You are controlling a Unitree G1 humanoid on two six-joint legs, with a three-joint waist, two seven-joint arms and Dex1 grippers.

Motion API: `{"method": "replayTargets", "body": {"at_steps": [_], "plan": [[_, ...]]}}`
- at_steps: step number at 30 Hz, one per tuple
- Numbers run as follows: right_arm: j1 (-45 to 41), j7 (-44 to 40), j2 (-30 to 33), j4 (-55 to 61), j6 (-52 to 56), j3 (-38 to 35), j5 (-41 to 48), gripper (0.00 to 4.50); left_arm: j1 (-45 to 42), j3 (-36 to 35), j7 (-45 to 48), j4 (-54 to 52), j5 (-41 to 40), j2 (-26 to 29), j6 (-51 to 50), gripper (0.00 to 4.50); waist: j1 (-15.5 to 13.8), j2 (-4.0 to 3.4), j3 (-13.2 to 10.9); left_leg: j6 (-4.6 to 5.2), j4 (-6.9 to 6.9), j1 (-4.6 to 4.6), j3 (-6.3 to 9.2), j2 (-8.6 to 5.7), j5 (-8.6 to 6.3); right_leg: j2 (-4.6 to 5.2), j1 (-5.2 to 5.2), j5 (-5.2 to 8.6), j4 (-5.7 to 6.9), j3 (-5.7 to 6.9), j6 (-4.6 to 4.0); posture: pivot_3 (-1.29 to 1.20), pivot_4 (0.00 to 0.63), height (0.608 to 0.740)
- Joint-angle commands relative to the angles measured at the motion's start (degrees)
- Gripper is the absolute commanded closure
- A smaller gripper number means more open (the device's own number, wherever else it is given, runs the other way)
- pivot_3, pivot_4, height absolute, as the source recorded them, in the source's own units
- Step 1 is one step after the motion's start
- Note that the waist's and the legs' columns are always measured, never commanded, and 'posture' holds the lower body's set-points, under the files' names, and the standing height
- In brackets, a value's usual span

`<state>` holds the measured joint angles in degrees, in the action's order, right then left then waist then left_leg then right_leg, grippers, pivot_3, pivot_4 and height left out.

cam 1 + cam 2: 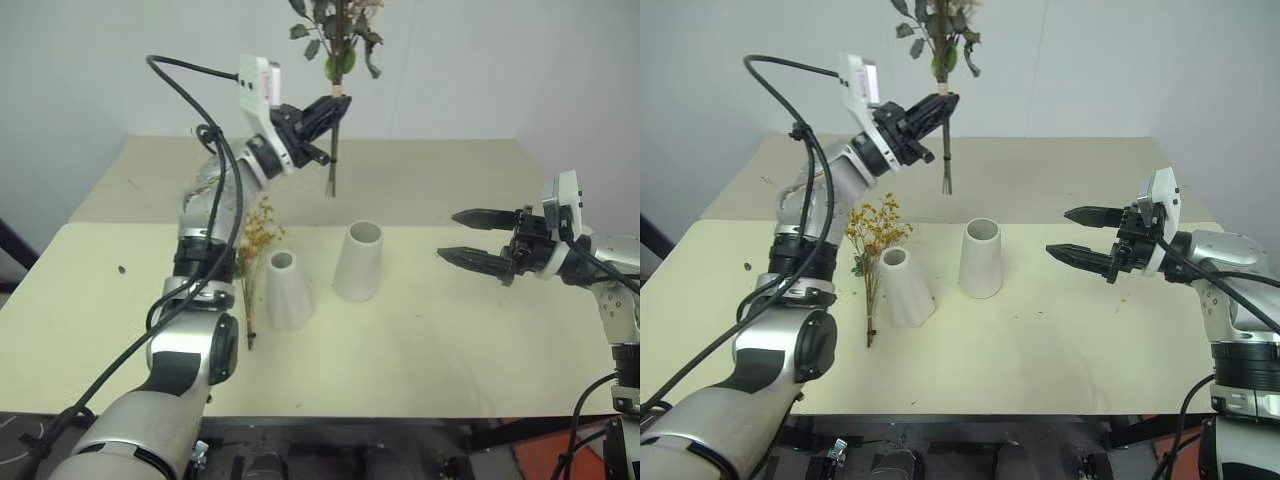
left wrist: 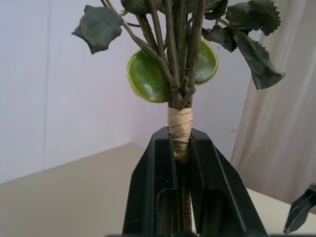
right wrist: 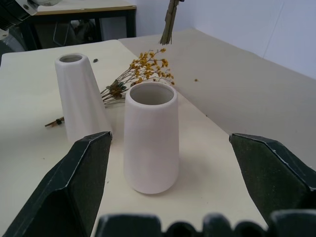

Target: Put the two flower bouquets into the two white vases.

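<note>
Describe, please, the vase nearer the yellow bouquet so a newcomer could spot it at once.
On the cream table, two white vases stand near the middle. The shorter vase stands beside the yellow bouquet; unlike the wider-mouthed vase, it has a narrow mouth and flared base.

Layout: bouquet aloft, vases on table

The left gripper point(image 1: 335, 105) holds the rose bouquet point(image 1: 337, 40) above the table point(image 1: 450, 340), behind both vases. The wider vase point(image 1: 358, 261) stands below it, left of the right gripper point(image 1: 470, 236); the narrow vase point(image 1: 286, 290) and the yellow bouquet point(image 1: 254, 262) lie further left.
</note>
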<state>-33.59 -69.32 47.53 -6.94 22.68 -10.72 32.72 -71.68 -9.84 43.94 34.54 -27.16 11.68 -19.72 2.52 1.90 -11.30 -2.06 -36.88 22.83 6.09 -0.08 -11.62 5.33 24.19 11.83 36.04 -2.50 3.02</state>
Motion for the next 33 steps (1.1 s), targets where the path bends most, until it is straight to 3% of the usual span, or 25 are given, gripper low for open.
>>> {"method": "replayTargets", "body": {"at_steps": [1,12,33], "plan": [[0.5,1.0,0.7,2.7,0.1,-2.7,1.0,0.00,-2.7,-0.2,0.8,-0.8,-1.0,-1.4,1.2,4.39,0.0,0.00,0.0,0.00,0.00,0.00,0.00,0.00,0.00,0.00,0.00,0.00,0.01,0.00,0.00,0.00,0.150,0.740],[4.0,3.8,0.1,6.9,0.7,-4.6,2.3,0.00,2.1,3.1,3.2,-3.6,1.0,-6.4,2.2,4.39,0.0,-0.01,0.0,-0.01,-0.01,-0.03,0.00,-0.01,0.01,0.00,-0.02,0.22,0.02,-0.03,0.42,0.00,0.150,0.740],[5.4,5.1,0.4,8.3,0.5,-4.8,3.4,0.00,9.3,7.6,3.7,-10.4,3.0,-5.8,2.8,4.39,-0.1,-0.01,0.0,-0.02,-0.03,-0.04,0.00,-0.01,0.01,-0.01,-0.04,0.21,0.02,-0.05,0.42,0.00,0.150,0.740]]}}
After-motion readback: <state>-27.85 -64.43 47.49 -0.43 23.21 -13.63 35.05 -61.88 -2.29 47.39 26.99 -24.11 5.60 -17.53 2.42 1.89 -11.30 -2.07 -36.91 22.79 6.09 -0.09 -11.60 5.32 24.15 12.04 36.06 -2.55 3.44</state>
